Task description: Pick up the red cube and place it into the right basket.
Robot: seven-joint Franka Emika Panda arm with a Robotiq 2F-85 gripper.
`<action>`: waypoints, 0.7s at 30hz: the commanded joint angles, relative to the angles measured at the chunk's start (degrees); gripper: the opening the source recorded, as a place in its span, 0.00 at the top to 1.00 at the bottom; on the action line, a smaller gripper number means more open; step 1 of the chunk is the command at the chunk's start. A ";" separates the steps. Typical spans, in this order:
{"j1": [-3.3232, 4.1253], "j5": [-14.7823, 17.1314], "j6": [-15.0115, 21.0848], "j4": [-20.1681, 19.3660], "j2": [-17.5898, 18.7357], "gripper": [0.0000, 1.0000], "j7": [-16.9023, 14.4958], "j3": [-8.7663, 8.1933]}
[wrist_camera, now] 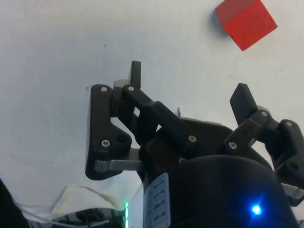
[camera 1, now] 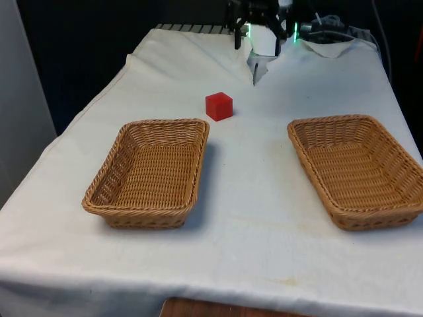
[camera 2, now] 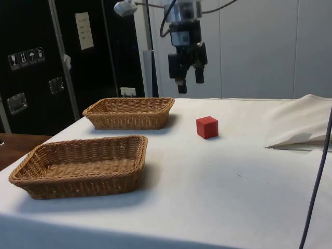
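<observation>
The tool [camera 2: 188, 82] hung released, high above and beside the red cube [camera 2: 207, 127]; descending off-centre risked nudging the cube across the worktop [camera 2: 233, 176].

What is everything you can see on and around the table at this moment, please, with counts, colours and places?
Red cube: one, red, on the cloth between the two baskets and beyond them towards the table's far end, touching neither.
Wicker baskets: two, tan, both empty; one on the front view's left, one on the front view's right.
Table cloth: one, white, covering the table, rucked up at the far end.
Dark cabinets: black, behind the table in the side view.
Gripper: one, black, two fingers apart, holding nothing, hanging in the air above the cloth, off to one side of the cube rather than over it.
</observation>
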 commanded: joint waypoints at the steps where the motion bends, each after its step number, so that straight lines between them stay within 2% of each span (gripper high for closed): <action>1: -0.06 0.40 1.38 -0.29 0.74 0.00 0.46 -0.11; 2: -0.06 0.57 1.95 -0.46 1.20 0.00 0.74 -0.17; 3: -0.06 0.17 1.03 -0.11 1.03 0.00 0.52 -0.11; 8: -0.23 1.32 5.27 -1.20 3.95 0.00 2.18 -0.40; 10: -0.46 1.32 5.79 -1.26 4.53 0.00 2.12 -0.69; 11: -0.29 0.86 5.44 -1.03 4.81 0.00 2.46 -0.52; 12: -0.57 1.32 5.90 -1.20 4.76 0.00 2.06 -0.86; 15: -0.23 1.15 5.73 -1.03 4.87 0.00 2.29 -0.92; 21: -0.74 1.03 7.28 -2.12 5.27 0.00 2.12 -1.55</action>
